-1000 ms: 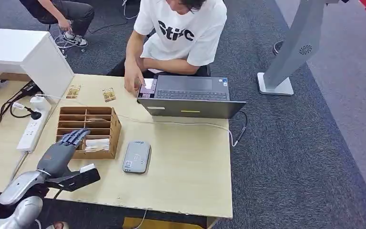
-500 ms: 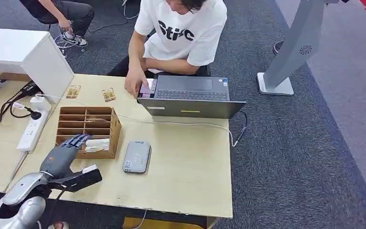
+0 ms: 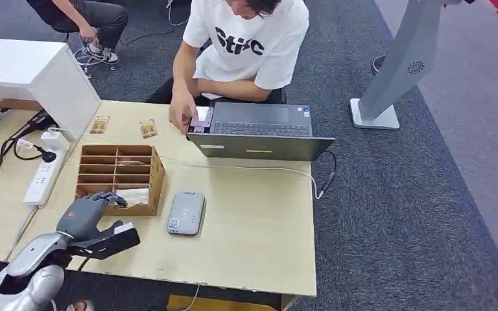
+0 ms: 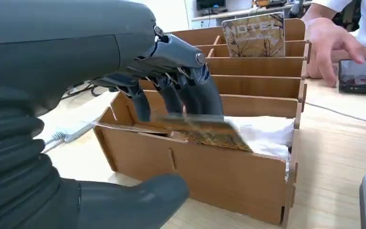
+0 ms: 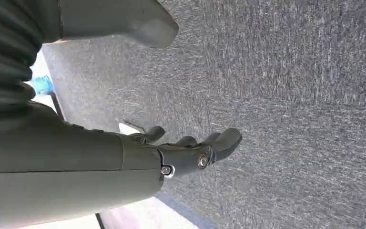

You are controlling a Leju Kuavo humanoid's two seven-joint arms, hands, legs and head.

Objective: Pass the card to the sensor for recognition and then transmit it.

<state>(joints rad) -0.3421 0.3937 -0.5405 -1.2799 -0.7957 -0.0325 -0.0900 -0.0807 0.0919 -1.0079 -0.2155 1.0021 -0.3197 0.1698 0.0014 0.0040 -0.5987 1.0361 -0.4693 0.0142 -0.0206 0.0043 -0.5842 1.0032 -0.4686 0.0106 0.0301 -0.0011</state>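
A wooden slotted organizer point(image 3: 149, 170) stands on the table's left side. My left hand point(image 3: 84, 216) hovers at its nearest slot, with the fingers point(image 4: 190, 95) curled down onto a brown card point(image 4: 209, 136) lying there beside white paper point(image 4: 267, 136). The thumb point(image 4: 133, 202) stays outside the organizer's front wall point(image 4: 209, 171), apart from the card. Another card printed HOTEL point(image 4: 253, 33) stands upright in the far slot. The grey sensor pad point(image 3: 186, 212) lies flat just right of the organizer. My right hand point(image 5: 190, 155) hangs over grey carpet, fingers loosely spread, holding nothing.
A person in a white shirt point(image 3: 246, 39) sits across the table, one hand on a phone point(image 3: 199, 120) beside an open laptop point(image 3: 259, 129). Two small cards point(image 3: 99, 123) point(image 3: 147, 128) lie behind the organizer. A power strip point(image 3: 44, 175) and a white box point(image 3: 65, 84) stand to the left.
My left hand's fingers were stretched over the organizer and have curled down into the nearest slot onto the card. The hand moved slightly down.
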